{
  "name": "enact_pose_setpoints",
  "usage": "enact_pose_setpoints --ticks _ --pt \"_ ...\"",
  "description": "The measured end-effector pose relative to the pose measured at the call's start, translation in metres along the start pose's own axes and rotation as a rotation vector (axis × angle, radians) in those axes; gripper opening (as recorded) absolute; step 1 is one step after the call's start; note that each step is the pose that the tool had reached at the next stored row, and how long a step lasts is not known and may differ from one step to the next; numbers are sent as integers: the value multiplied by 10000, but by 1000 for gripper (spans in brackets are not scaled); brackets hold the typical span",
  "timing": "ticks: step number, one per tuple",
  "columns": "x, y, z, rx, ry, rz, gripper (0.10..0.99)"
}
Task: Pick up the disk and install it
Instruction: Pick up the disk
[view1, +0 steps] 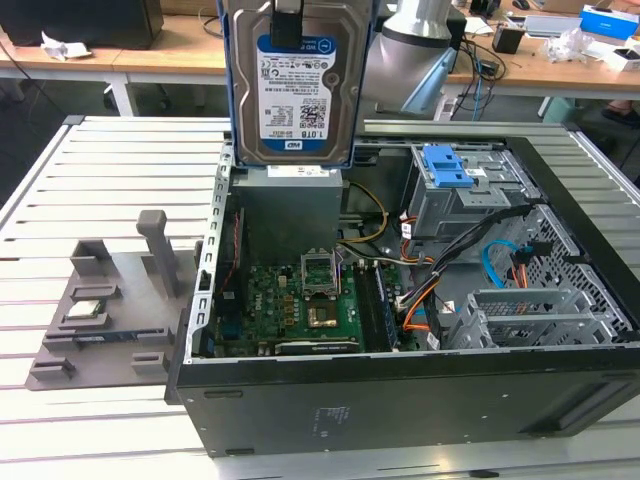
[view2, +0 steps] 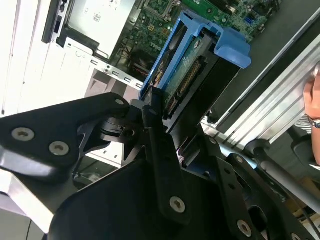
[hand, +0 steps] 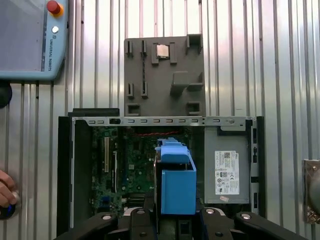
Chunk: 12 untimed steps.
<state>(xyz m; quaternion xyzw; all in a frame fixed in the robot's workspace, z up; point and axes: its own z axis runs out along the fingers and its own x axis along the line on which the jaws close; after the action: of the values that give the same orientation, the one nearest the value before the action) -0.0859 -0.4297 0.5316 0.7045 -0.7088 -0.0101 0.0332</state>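
The jaws of the one gripper (view1: 287, 28) were closed tight on one disk (view1: 295, 95), pinching its top edge, so it hung upright. Under the jaws lay one open computer case (view1: 400, 395), and inside it, off to the side, one grey drive cage (view1: 455, 190).

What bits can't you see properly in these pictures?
- Exterior view: the gripper holding the disk is cut off by the top edge.
- Exterior view: the inside of the drive cage is covered by its own metal top.
- First wrist view: the disk's label is hidden, because the disk is seen edge-on behind its blue rail.
- First wrist view: a hand is cut off by the picture's edge.
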Motion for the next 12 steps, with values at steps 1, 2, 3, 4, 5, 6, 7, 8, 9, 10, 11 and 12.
enact_pose_setpoints --ticks 1,2,3,4,5,6,7,8,9,10,11,12 --pt "8 0 0 0 0 0 361" --pt "23 0 2 0 0 0 361" --pt "31 0 2 0 0 0 361" --pt "38 0 3 0 0 0 361" --pt "46 0 3 0 0 0 361" --pt "54 -1 4 0 0 0 361" --pt "61 -1 4 0 0 0 361" --pt "69 -1 5 0 0 0 361" --pt "76 -1 5 0 0 0 361" --pt "84 -1 5 0 0 0 361" --pt "92 -1 6 0 -1 0 361" --pt "100 -1 6 0 0 0 361"
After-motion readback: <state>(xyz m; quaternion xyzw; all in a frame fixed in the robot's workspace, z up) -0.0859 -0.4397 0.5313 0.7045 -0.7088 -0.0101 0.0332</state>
